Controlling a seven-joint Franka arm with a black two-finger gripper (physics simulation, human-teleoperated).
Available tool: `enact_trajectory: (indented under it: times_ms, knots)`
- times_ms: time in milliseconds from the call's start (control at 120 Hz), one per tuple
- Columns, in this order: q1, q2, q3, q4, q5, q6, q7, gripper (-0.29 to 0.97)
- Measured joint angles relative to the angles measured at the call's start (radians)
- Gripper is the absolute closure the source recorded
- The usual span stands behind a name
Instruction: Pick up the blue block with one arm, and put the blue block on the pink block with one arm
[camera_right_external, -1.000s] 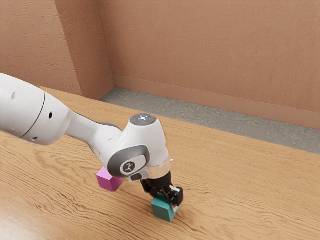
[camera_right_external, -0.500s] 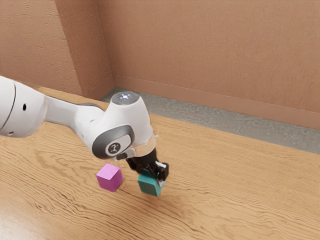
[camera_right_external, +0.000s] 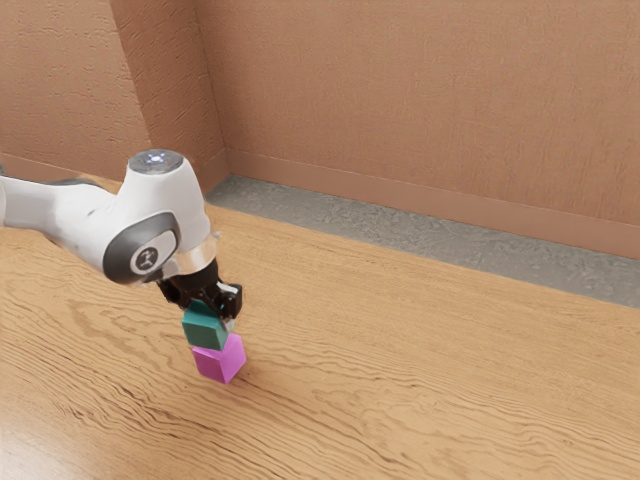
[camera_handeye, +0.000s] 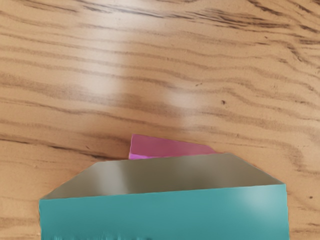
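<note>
Blue block (camera_right_external: 205, 328), teal in the render, sits directly over the pink block (camera_right_external: 221, 359), seemingly touching its top; contact not certain. Wrist view: blue block (camera_handeye: 165, 212) just under the hand, an edge of pink block (camera_handeye: 170, 148) peeking out beyond it, so alignment is slightly offset. Gripper (camera_right_external: 207, 306) is clamped on the blue block's upper part from two sides. Judged rigid, light, smooth-faced; opposite flat faces are the sensible hold, and a release should be straight up to avoid nudging the stack. Wooden table (camera_right_external: 450, 380), grained, level. Brown textured wall (camera_right_external: 420, 90) behind; grey floor strip (camera_right_external: 430, 235) beyond the table's edge.
</note>
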Motion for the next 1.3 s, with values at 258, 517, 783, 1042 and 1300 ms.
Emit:
enact_trajectory:
  times_ms: [258, 517, 783, 1042, 1300]
  knots:
    - [-0.012, -0.012, 0.009, -0.009, 0.0, -0.021, 0.084, 0.32]
    - [-0.012, -0.024, 0.015, -0.017, 0.002, -0.065, 0.084, 0.29]
    - [-0.01, 0.016, 0.037, 0.018, 0.005, -0.062, 0.084, 0.29]
    - [-0.019, 0.064, 0.054, 0.041, 0.005, -0.044, 0.084, 0.29]
    - [-0.001, 0.077, 0.057, 0.05, 0.004, -0.029, 0.084, 0.3]
